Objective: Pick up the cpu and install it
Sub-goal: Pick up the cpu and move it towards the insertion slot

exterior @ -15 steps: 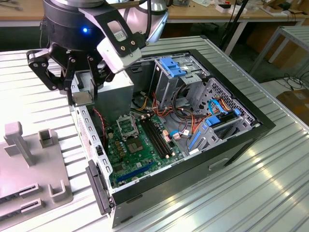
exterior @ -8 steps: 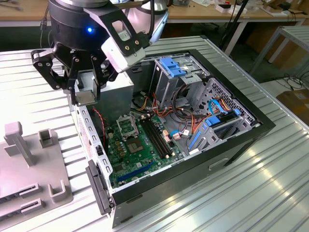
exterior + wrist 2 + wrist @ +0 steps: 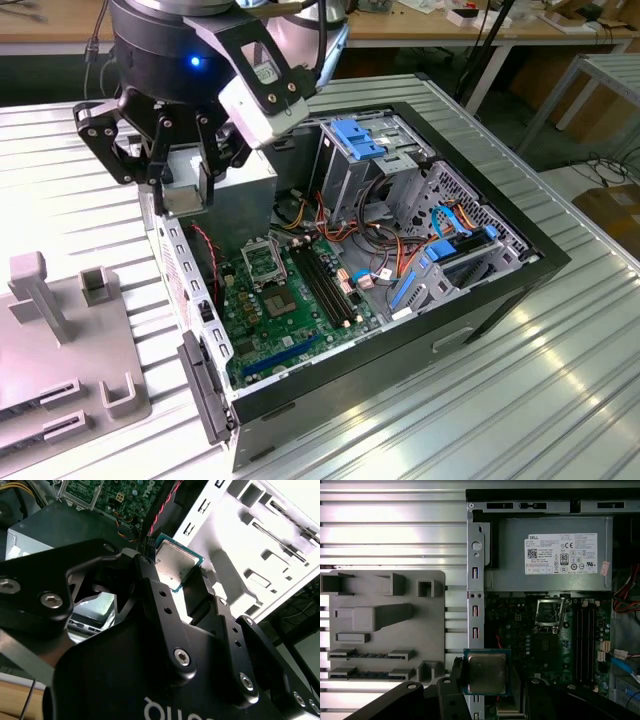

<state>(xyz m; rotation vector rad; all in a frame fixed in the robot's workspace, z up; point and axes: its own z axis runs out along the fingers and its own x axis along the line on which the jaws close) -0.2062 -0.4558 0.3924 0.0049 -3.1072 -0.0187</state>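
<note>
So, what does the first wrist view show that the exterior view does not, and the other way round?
First wrist view: the silver top of the chip, gripped in the hand, and the white label on the power supply box.
Exterior view: the blue drive brackets, the coloured cables, and the hand's black outer body, seen from outside.
Both: the grey tray, the metal socket, the memory slots and the power supply box.
</note>
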